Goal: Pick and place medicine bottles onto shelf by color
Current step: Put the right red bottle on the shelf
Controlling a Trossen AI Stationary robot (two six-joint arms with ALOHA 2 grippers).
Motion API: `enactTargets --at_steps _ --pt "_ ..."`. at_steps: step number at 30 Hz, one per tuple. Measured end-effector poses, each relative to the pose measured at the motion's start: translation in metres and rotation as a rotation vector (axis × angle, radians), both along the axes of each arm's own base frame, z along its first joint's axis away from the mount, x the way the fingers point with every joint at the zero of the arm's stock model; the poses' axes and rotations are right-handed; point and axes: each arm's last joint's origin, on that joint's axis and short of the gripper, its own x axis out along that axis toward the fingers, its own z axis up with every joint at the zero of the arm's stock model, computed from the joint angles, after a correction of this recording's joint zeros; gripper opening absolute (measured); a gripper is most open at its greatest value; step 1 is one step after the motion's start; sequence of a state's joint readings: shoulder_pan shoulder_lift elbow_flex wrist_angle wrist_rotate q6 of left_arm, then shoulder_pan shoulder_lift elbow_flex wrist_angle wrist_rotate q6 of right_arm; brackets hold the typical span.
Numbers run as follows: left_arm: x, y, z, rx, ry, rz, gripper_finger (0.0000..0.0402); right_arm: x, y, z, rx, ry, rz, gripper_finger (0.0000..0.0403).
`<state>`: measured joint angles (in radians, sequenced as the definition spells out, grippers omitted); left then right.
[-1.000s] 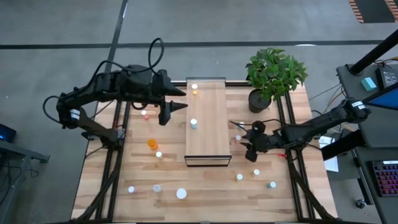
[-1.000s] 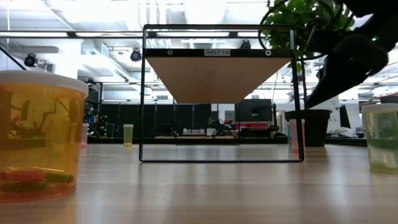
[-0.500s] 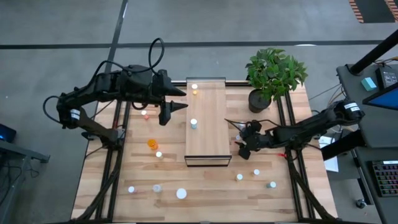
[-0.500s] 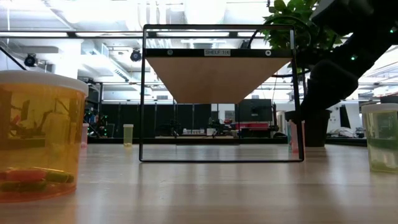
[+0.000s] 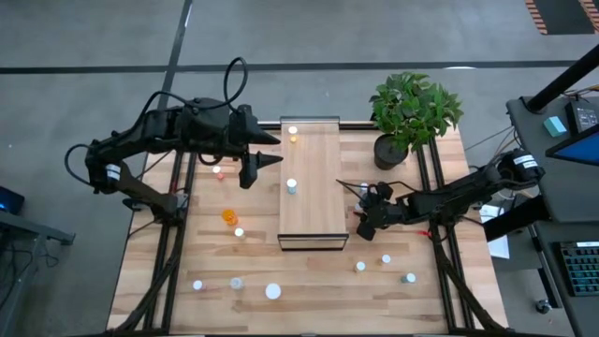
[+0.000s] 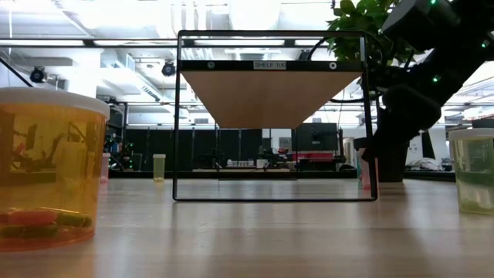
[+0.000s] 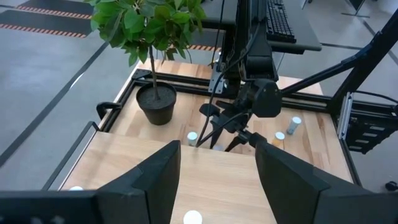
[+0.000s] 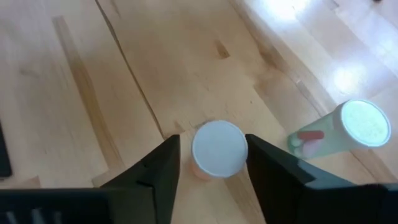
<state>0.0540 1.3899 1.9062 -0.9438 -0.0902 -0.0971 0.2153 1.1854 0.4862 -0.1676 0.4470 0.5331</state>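
1. Currently the right tool straddles an orange bottle standing on the bench right of the shelf, fingers open, not yet gripping.
2. Closing off-centre could topple it.
3. Left tool waits open.

A small white label on the top bar of the shelf's dark frame, seen from table height, appears to read "SHELF-104", though the final characters are too small to be sure of; it sits centred between two round fasteners on that bar. No other lettering, brand name, number or sign is legible anywhere else: the medicine bottles show plain white caps from above, and screens in the room behind the table are too distant to make out any wording
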Motion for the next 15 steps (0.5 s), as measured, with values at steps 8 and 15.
enactTargets --at_steps 8,15 --pt "0.0 0.0 0.0 0.001 0.001 0.0 0.0192 0.0 0.0 0.0 0.0 -0.001 0.001 0.0111" --pt "0.0 0.0 0.0 0.001 0.002 0.001 0.0192 -0.001 0.001 0.01 0.076 -0.018 0.012 0.0114"
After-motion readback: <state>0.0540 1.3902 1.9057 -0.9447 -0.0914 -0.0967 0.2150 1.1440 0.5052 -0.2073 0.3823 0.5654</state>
